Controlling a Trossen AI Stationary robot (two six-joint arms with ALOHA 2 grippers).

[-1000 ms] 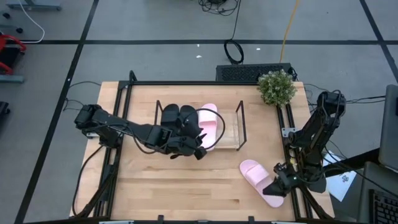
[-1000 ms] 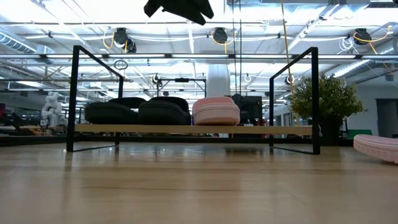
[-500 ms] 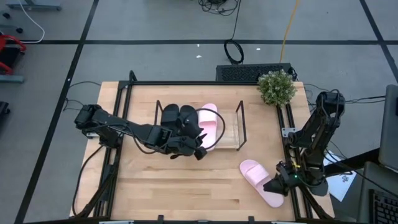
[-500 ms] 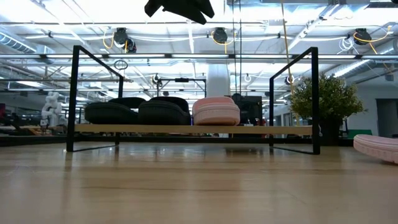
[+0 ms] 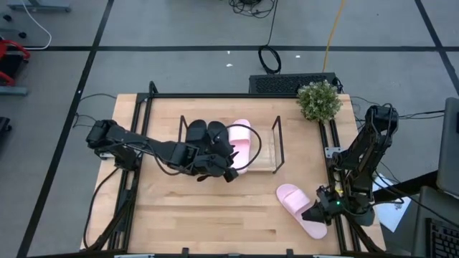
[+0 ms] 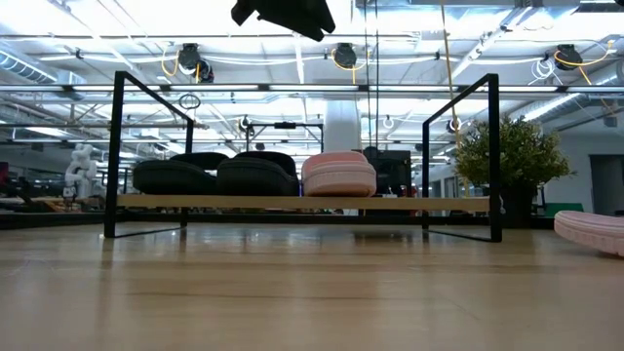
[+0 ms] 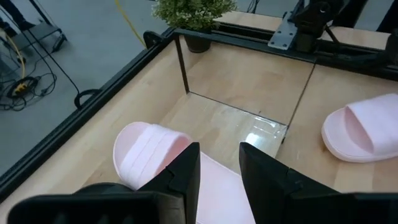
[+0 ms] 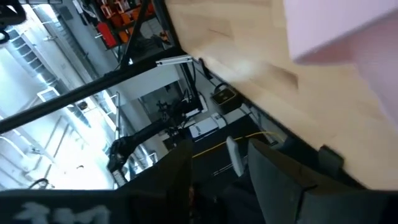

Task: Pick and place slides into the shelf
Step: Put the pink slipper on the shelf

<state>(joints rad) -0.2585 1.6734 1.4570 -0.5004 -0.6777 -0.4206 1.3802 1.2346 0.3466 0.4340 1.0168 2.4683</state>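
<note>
Over the last second almost nothing shifts: the left tool [image 5: 228,172] creeps slightly in over the shelf [image 5: 276,143], hanging above its front edge with fingers [image 7: 186,171] spread and gripping nothing. On the shelf sit both black slides [image 5: 206,134] and one pink slide [image 5: 242,143], the three side by side; the bay next to them is bare. The second pink slide [image 5: 297,208] lies on the worktop [image 5: 208,215], well apart from the shelf, with the right tool [image 5: 315,213] at its edge; that tool is partly open. Judgement: three of four placed, last pick pending.
</note>
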